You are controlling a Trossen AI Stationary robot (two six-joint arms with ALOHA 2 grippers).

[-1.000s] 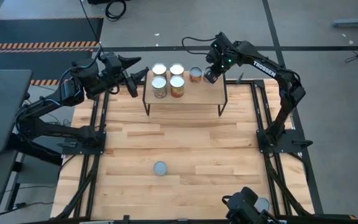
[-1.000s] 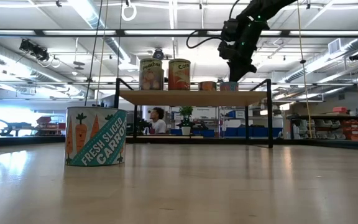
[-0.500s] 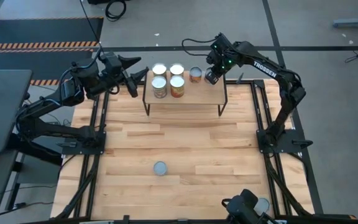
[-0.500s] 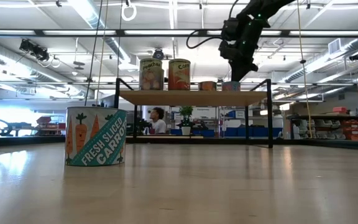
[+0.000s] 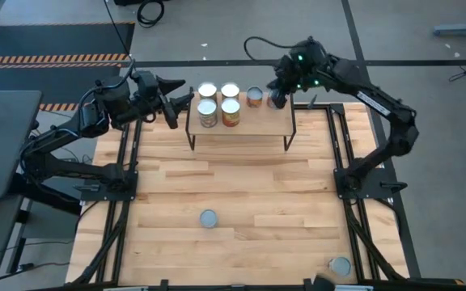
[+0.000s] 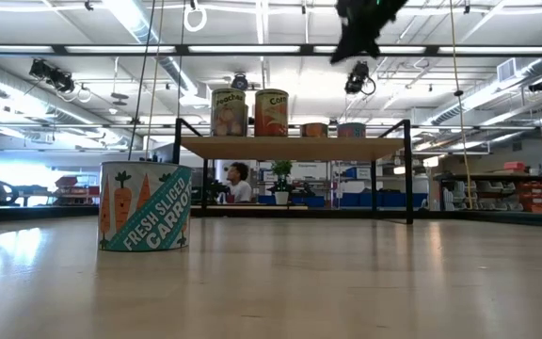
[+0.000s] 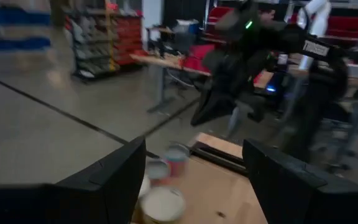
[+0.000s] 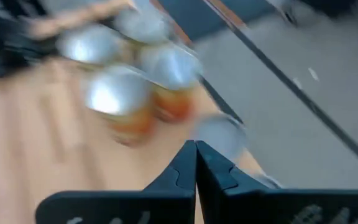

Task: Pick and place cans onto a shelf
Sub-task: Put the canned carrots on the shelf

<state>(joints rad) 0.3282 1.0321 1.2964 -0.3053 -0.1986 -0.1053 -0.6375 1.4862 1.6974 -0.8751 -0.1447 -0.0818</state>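
Note:
The shelf [image 5: 241, 123] stands at the table's far side. On it are several cans: tall ones [image 5: 207, 113] [image 5: 230, 111] and a short one [image 5: 255, 97]. The low view shows one more short can [image 6: 351, 130] on the shelf's right part. One can [image 5: 208, 218] stands on the table near the middle front; the low view shows it as the carrot can [image 6: 145, 218]. Another can [image 5: 341, 265] stands at the near right. My right gripper [image 5: 277, 99] is shut and empty, high above the shelf's right part. My left gripper [image 5: 180, 103] is open and level, just left of the shelf.
Black frame rails [image 5: 124, 202] run along both sides of the table. The wooden top between the shelf and the near cans is bare. The shelf's black legs [image 6: 409, 179] stand at its corners. A person [image 6: 240, 182] sits far behind the table in the room.
My right gripper has risen well clear of the shelf's right part and tipped up toward level, staying shut. The short can below it stays on the shelf. My left gripper has kept its place, still open.

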